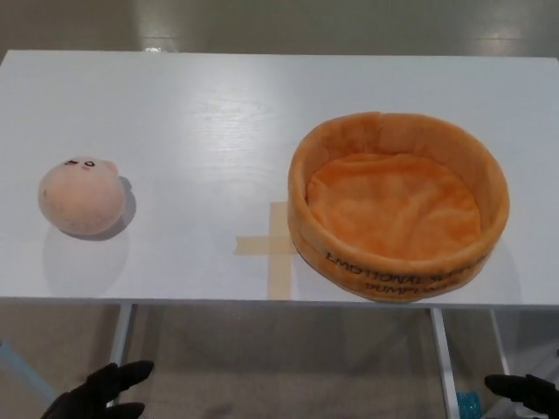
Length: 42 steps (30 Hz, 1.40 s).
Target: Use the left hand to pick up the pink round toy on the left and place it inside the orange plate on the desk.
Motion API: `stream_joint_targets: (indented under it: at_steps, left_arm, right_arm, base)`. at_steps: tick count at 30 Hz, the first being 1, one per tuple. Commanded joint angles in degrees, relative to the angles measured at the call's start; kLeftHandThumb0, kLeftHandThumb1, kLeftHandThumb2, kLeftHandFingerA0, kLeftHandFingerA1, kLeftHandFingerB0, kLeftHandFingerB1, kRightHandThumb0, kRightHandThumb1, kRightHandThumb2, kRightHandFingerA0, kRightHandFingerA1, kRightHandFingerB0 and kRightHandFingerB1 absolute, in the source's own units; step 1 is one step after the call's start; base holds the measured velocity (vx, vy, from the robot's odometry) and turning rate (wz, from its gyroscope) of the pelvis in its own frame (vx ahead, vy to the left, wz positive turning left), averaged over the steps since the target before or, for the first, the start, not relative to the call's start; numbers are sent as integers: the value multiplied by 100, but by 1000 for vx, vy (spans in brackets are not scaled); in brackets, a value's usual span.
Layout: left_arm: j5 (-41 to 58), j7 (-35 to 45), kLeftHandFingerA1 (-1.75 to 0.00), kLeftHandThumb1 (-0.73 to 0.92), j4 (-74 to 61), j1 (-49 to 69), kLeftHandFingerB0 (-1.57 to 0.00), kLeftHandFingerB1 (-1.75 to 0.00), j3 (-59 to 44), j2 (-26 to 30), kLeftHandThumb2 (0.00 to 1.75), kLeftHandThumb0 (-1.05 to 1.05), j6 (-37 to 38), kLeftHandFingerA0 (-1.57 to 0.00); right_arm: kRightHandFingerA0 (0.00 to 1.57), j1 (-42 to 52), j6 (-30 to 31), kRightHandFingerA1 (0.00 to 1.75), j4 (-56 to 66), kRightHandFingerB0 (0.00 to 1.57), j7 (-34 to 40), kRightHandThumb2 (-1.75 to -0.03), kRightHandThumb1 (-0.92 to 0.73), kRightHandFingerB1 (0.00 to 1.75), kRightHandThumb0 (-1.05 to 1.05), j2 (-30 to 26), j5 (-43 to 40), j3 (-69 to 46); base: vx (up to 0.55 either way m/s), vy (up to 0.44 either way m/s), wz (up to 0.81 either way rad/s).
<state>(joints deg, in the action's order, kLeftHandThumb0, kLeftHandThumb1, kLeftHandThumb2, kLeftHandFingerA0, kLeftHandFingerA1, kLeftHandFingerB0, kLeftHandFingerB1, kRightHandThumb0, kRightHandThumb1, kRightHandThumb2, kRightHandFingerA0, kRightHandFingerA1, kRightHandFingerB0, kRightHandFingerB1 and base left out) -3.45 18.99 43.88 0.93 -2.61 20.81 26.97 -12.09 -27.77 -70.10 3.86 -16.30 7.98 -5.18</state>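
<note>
A pink round plush toy [80, 196] with a small face lies on the white desk [201, 113] at the left. An orange plush plate [398, 204] with a raised rim and black lettering stands at the right; nothing lies in it. My left hand [98, 395] shows at the bottom left, below the desk's front edge, open with fingers apart and holding nothing. Only the fingertips of my right hand [524, 391] show at the bottom right corner, also below the desk.
A cross of tan tape [272, 246] is stuck to the desk just left of the plate. Desk legs [443, 360] and the floor show below the front edge.
</note>
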Motion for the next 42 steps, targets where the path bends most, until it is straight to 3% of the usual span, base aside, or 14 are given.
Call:
stream_joint_targets:
  at_steps: [1, 4, 5, 8, 9, 15, 16, 22, 23, 26, 28, 38, 42]
  left_arm:
    - [842, 1340, -41, 57, -1999, 1458, -31, -34, 102, 527, 57, -26, 204, -36]
    - [924, 1444, -41, 57, -2232, 1636, -31, -34, 101, 599, 57, -26, 210, -36]
    - [1038, 1568, -46, 52, -2453, 1802, -35, -42, 85, 682, 67, -36, 172, -35]
    - [1173, 1694, -46, 52, -2771, 2006, -35, -42, 61, 774, 67, -36, 49, -35]
    - [1301, 1805, -39, 56, -3005, 2155, -37, -37, 30, 865, 57, -28, -56, -35]
    - [1572, 2013, -45, 51, -3604, 2468, -41, -44, -55, 1097, 65, -32, -358, -36]
    - [1724, 2114, -40, 53, -3761, 2527, -54, -42, -88, 1163, 55, -24, -513, -40]
    - [2244, 2428, -41, 53, -4436, 2762, -50, -41, -255, 1365, 56, -24, -917, -42]
    - [2376, 2492, -46, 49, -4621, 2808, -46, -45, -317, 1404, 64, -31, -931, -41]
    - [2742, 2654, -48, 50, -5067, 2895, -44, -44, -479, 1511, 65, -30, -999, -41]
    - [3193, 2813, -42, 52, -5714, 3038, -49, -38, -752, 1669, 56, -25, -1158, -43]
    - [4121, 2913, -43, 48, -7045, 2995, -45, -37, -1641, 1963, 54, -27, -1349, -44]
    - [4339, 2448, -49, 39, -7502, 2496, -37, -42, -2075, 1815, 63, -36, -1246, -38]
  right_arm:
    - [66, -8, -102, 60, -74, 59, -2, -58, -64, 48, -13, -23, -92, -51]
    - [66, -13, -101, 60, -75, 59, -3, -58, -64, 48, -13, -23, -93, -53]
    - [65, -24, -118, 59, -74, 59, 11, -58, -63, 49, -13, -24, -81, -46]
    - [65, -36, -140, 59, -74, 59, 29, -58, -63, 49, -13, -25, -65, -38]
    - [66, -46, -139, 60, -76, 59, 25, -58, -64, 48, -13, -26, -65, -38]
    - [67, -98, -101, 60, -79, 59, 15, -58, -64, 48, -14, -43, -66, -41]
    - [65, -123, -85, 60, -86, 58, -1, -58, -64, 48, -15, -43, -72, -45]
    - [67, -135, -82, 62, -94, 59, 22, -58, -64, 48, -14, -50, -53, -33]
    - [65, -140, -77, 59, -95, 59, 12, -58, -64, 48, -14, -46, -67, -44]
    - [66, -149, -68, 60, -102, 58, 6, -58, -64, 48, -14, -41, -84, -59]
    - [65, -154, -61, 59, -108, 57, 4, -58, -64, 48, -14, -37, -90, -66]
    - [62, -135, -102, 57, -98, 57, 11, -59, -65, 48, -14, -38, -83, -63]
    - [65, -124, -105, 61, -88, 58, 14, -58, -64, 48, -13, -49, -89, -70]
  base:
    - [0, 0, 0]
    - [0, 0, 0]
    - [0, 0, 0]
    - [0, 0, 0]
    - [0, 0, 0]
    - [0, 0, 0]
    - [0, 0, 0]
    - [0, 0, 0]
    - [0, 0, 0]
    - [0, 0, 0]
    - [0, 0, 0]
    - [0, 0, 0]
    - [0, 0, 0]
